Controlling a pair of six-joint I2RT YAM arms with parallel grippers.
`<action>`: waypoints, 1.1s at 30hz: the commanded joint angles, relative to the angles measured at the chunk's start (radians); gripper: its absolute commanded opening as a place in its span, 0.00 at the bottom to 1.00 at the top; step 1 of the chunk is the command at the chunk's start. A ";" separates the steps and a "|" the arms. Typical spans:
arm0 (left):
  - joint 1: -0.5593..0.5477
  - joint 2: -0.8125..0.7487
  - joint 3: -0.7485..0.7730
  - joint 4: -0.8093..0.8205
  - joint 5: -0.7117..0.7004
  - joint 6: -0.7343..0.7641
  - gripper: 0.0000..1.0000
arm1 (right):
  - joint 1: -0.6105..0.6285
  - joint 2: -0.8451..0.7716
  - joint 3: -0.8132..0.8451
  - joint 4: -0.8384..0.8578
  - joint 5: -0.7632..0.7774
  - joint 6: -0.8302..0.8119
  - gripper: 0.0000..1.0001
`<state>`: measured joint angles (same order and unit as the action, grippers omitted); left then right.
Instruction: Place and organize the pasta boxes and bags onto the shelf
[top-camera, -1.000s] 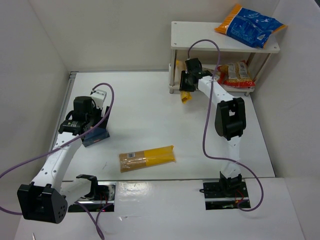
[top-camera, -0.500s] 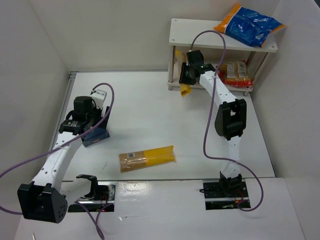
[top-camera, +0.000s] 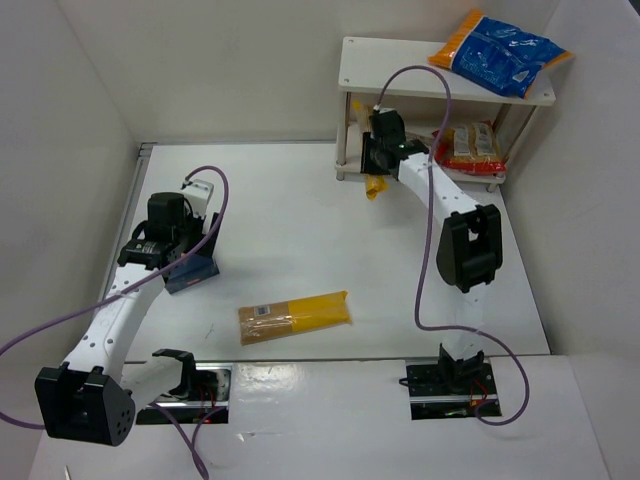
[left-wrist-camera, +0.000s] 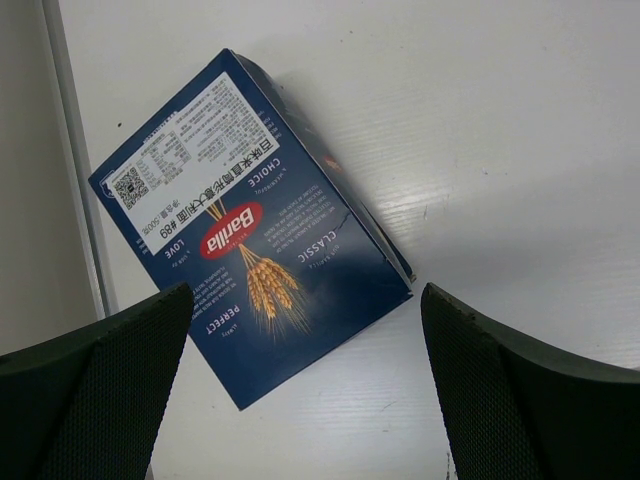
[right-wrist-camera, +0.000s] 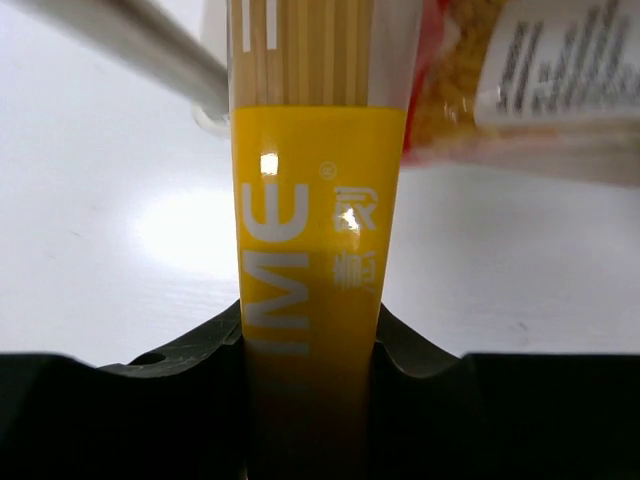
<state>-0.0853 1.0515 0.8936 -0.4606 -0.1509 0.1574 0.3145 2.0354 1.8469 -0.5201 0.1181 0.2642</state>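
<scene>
Right end effector (right-wrist-camera: 310, 345) pinches spaghetti packet (right-wrist-camera: 318, 220) at the lower tier of the shelf (top-camera: 400, 72), beside red bag (top-camera: 470, 148). Advice: level the packet and slide it in lengthwise. Left end effector (left-wrist-camera: 305, 335) is spread above Barilla box (left-wrist-camera: 250, 230) on worktop (top-camera: 290, 210).

Dark-blue box (left-wrist-camera: 255, 250) with a white label, red oval logo and golden wheat. Yellow packet (right-wrist-camera: 315, 270) with white lettering, its clear end showing tan pasta. Blue-and-orange bag (top-camera: 505, 50). White shelf (top-camera: 368, 62).

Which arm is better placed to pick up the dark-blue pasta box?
Left. The left hand, open, hangs directly over the pasta box. The right hand is at the shelf, shut on a yellow spaghetti packet.
</scene>
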 joint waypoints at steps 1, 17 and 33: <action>0.007 0.004 -0.007 0.014 0.022 0.010 1.00 | 0.113 -0.233 -0.082 0.267 0.211 -0.159 0.00; 0.007 -0.035 0.002 -0.004 0.070 0.010 1.00 | -0.084 -0.495 -0.385 0.290 0.476 -0.594 0.00; 0.007 -0.035 0.002 -0.004 0.079 0.019 1.00 | -0.250 -0.320 -0.318 0.396 0.419 -0.781 0.00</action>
<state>-0.0853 1.0363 0.8936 -0.4721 -0.0895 0.1589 0.0681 1.6985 1.4433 -0.3222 0.5327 -0.4797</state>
